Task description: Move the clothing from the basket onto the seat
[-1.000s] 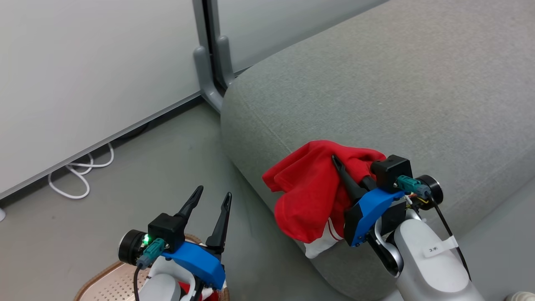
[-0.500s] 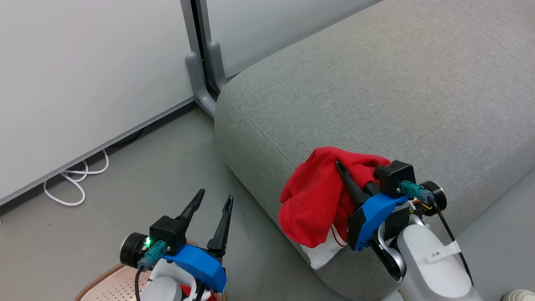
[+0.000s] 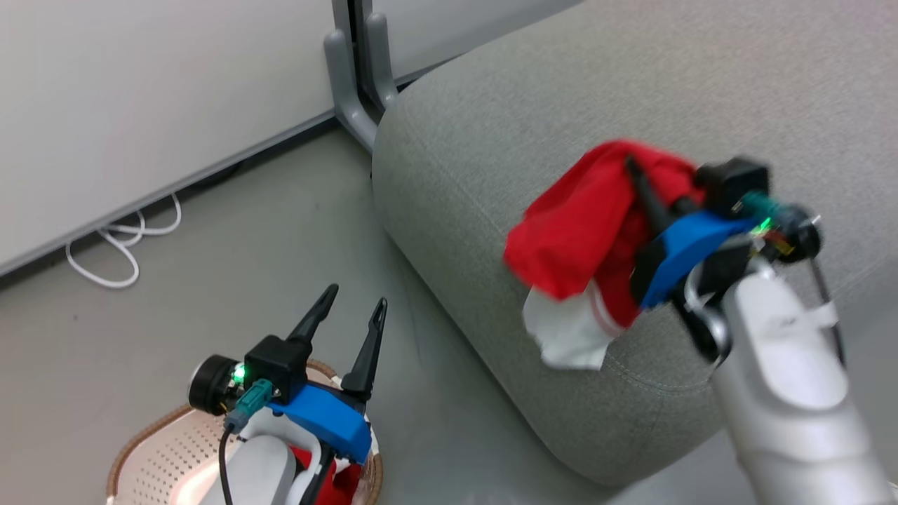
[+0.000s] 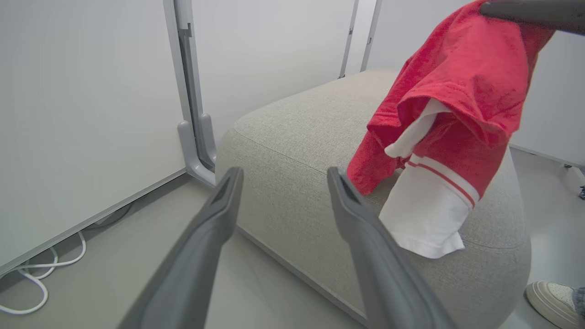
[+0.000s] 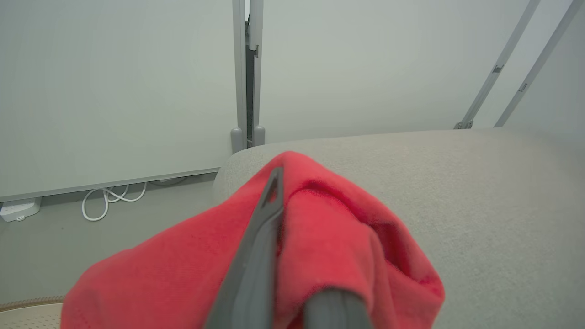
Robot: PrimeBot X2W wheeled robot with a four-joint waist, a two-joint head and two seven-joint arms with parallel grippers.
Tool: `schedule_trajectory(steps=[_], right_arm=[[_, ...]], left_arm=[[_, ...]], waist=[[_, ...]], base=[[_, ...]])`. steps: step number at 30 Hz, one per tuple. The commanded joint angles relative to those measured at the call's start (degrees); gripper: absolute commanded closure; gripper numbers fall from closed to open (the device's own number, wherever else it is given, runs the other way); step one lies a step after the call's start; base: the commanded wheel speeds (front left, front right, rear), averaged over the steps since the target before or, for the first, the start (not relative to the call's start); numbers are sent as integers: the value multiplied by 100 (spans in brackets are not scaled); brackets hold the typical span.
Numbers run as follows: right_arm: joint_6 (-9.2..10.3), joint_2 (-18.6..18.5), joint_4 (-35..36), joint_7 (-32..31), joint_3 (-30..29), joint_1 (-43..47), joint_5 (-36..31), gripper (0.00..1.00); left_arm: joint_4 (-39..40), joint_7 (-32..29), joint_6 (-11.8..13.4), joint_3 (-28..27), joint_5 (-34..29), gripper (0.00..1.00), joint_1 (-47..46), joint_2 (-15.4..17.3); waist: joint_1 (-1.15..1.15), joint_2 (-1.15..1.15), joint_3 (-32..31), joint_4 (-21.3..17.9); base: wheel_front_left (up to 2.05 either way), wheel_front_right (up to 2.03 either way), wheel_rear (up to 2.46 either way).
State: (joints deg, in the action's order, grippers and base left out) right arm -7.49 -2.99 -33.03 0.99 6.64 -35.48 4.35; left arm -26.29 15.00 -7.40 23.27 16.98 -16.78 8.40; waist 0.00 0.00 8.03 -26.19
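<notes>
My right gripper (image 3: 633, 170) is shut on a piece of the clothing (image 3: 582, 231), a red garment with a white panel. It hangs in the air over the front corner of the grey seat (image 3: 491, 133). In the right wrist view the clothing (image 5: 320, 237) drapes over the gripper (image 5: 285, 185) and hides one finger. My left gripper (image 3: 356, 297) stands open with nothing in it above the basket (image 3: 144, 440), where more red clothing (image 3: 345, 481) lies. The left wrist view shows its gripper (image 4: 284, 173) facing the seat (image 4: 292, 137), with the hanging clothing (image 4: 461, 91) beyond it.
A grey partition post (image 3: 352, 77) stands on the floor by the seat's far corner. A white cable (image 3: 116, 245) loops along the wall base. A person's shoe (image 4: 550, 297) rests on the floor beside the seat. The basket rim (image 5: 27, 303) is at the lower left.
My right gripper has carried the red garment upward and further over the seat. The head camera has shifted a little. My left gripper stays open above the basket.
</notes>
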Motion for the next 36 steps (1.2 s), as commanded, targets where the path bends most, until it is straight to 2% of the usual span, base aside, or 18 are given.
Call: schedule_trajectory(steps=[1, 5, 10, 13, 17, 22, 26, 36], right_arm=[[-1, -98, 13, -53, -165, -272, -81, 100], [-1, -319, 41, -203, -742, -970, -90, 100], [-1, -904, 141, -299, -1488, -1722, -345, 100], [-1, -1239, 190, -300, -1917, -2027, -495, 100], [-1, -1462, 197, -181, -2539, -2219, -527, 100], [-1, -1354, -17, 77, -3136, -2188, -464, 100], [-1, -1221, -427, 245, -3299, -2048, -522, 100], [-1, -1172, -1413, 831, -3594, -2087, -840, 100]], left_arm=[[47, 28, -12, 48, -37, 0, -158, 57], [183, 28, -12, 112, -84, 0, -405, 202], [373, 28, -11, 359, -198, 0, -807, 364], [503, 27, -11, 455, -238, 0, -1065, 508], [715, 28, -11, 458, -266, 0, -1363, 651], [930, 28, -11, 454, -332, 0, -1655, 830], [994, 28, -11, 526, -352, 0, -1837, 905], [949, 28, -1, 566, -287, 0, -1874, 840]], waist=[[0, 0, 263, 133], [0, 0, 722, 311], [0, 0, 1383, 623], [0, 0, 1794, 819], [0, 0, 2301, 1020], [0, 0, 2858, 1169], [0, 0, 3110, 1259], [0, 0, 3063, 1401]], base=[[0, 0, 0], [0, 0, 0], [0, 0, 0], [0, 0, 0], [0, 0, 0], [0, 0, 0], [0, 0, 0], [0, 0, 0]])
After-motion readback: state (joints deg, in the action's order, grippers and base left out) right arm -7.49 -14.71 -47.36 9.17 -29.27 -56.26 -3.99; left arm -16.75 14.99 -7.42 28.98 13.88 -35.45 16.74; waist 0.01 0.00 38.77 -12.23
